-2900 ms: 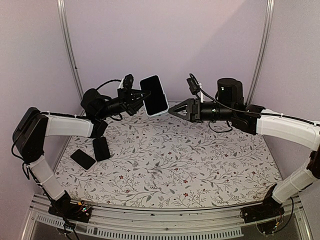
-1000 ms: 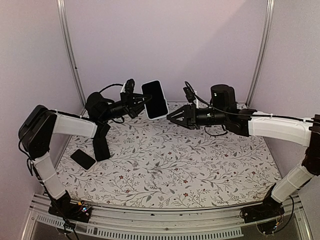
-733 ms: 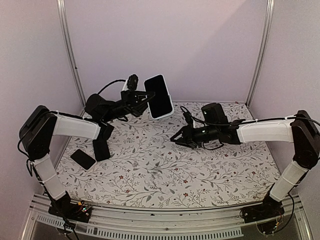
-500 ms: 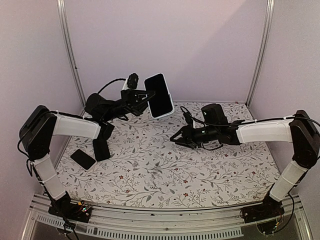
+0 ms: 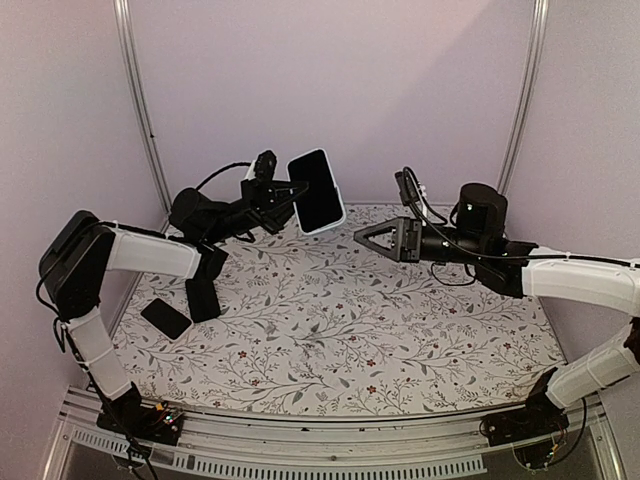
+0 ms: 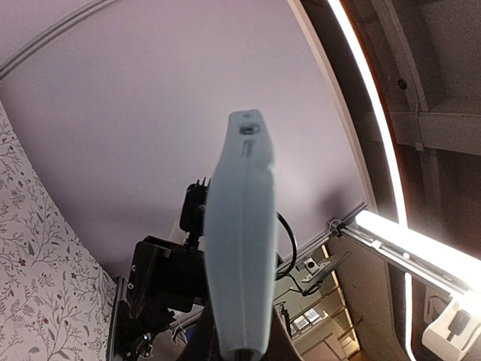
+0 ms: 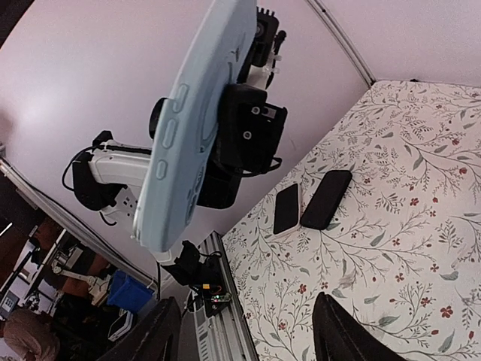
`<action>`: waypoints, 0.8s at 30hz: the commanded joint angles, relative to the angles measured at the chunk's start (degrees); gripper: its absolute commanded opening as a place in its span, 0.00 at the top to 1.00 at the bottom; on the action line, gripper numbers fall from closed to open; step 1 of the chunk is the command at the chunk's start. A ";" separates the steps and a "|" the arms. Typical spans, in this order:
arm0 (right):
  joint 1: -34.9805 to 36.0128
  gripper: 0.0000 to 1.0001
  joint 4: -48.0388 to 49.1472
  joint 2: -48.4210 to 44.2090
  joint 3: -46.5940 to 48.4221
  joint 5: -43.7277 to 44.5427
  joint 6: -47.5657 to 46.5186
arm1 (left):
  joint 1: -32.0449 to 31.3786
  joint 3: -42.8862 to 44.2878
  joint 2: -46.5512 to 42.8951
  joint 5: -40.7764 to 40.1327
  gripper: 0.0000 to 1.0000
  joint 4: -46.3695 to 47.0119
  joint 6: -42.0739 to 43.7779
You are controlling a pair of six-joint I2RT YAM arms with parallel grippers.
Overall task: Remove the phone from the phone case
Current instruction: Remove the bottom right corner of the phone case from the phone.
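Note:
The phone [image 5: 318,192], black screen toward the camera, sits in its pale blue phone case [image 5: 337,220] and hangs in the air over the back middle of the table. My left gripper [image 5: 291,193] is shut on the case's left edge. In the left wrist view the case [image 6: 239,241] shows edge-on, rising from between my left gripper's [image 6: 240,350] jaws. My right gripper [image 5: 371,241] stands open with nothing in it, to the right of the case and a little below it, apart from it. In the right wrist view the case [image 7: 194,128] is up left, beyond the right gripper [image 7: 248,338].
Two dark flat phone-like things [image 5: 166,318] [image 5: 203,297] lie on the flowered table [image 5: 350,330] near its left edge; the right wrist view shows them side by side [image 7: 286,208] [image 7: 326,198]. Purple walls and metal posts [image 5: 140,100] enclose the table.
My right gripper has risen from low over the table, drawn back to the right, and opened wider. The left gripper and the cased phone have hardly moved.

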 commanded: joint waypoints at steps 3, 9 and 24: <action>-0.25 0.38 10.95 -2.02 -1.54 -6.65 -2.21 | 0.22 0.82 0.17 -1.74 1.00 5.12 -2.70; -0.14 0.38 13.66 -0.18 1.36 -7.48 -1.77 | -0.35 1.34 0.43 -1.92 1.00 5.34 -3.71; 2.03 0.47 14.39 5.69 7.62 -8.93 -1.76 | -1.73 2.69 2.35 -3.13 1.00 9.18 -7.19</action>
